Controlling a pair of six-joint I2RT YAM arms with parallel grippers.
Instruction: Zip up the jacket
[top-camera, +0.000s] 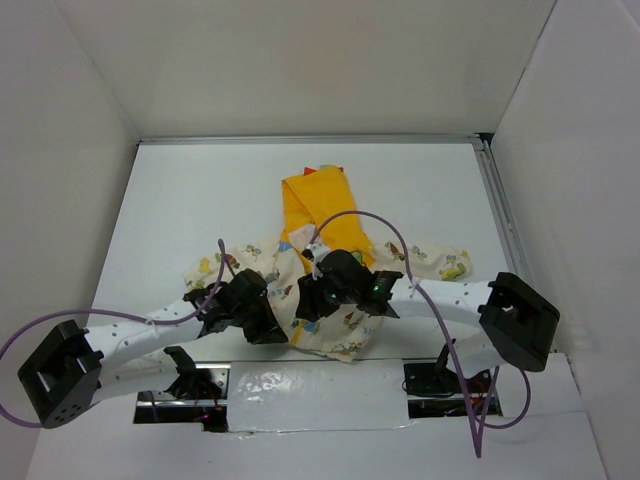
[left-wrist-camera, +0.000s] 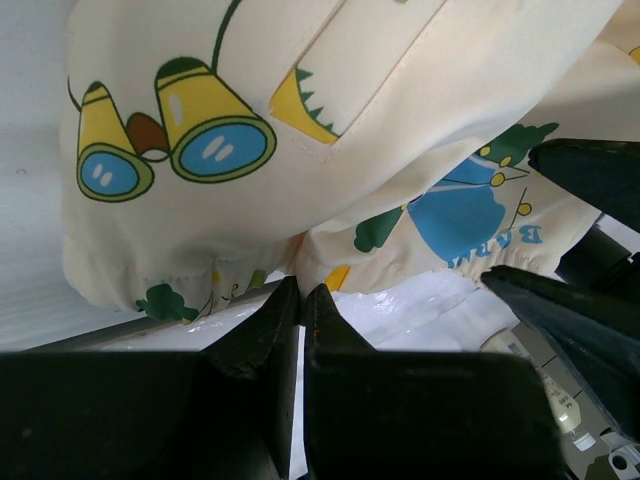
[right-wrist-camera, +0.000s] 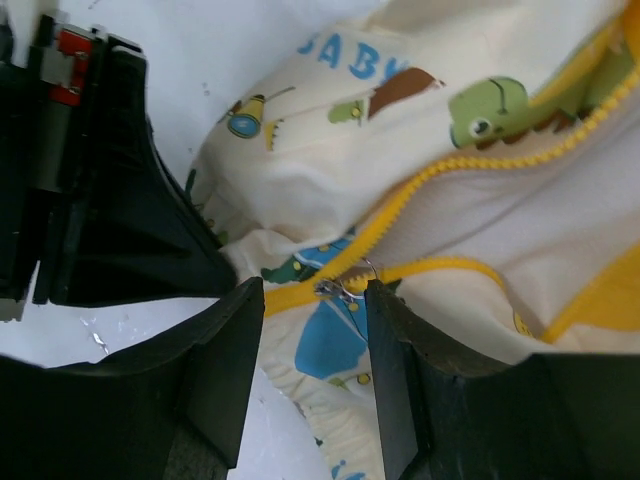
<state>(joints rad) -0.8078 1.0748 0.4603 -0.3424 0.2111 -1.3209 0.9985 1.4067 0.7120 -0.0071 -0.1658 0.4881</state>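
- A small cream jacket (top-camera: 292, 270) with cartoon prints lies flat on a white table (top-camera: 190, 190). Its orange hood (top-camera: 318, 200) points to the far wall and its hem is toward the arms.
- Both arms crowd over the lower half of the jacket and hide much of it from above.
- The left gripper (left-wrist-camera: 303, 295) has its fingers pressed almost together, tips touching the hem. I cannot tell whether any cloth is caught between them.
- The right gripper (right-wrist-camera: 315, 295) is spread, and the small metal zipper pull (right-wrist-camera: 345, 288) sits between its fingertips. The yellow zipper teeth (right-wrist-camera: 470, 140) run away up the open front.
- The two grippers are just beside each other.
- A purple cable (top-camera: 345, 214) loops over the hood.
- White walls (top-camera: 320, 60) close three sides, and a metal rail (top-camera: 497, 200) runs along the right edge.
- Bare tabletop shows on the far side and to both sides of the hood.
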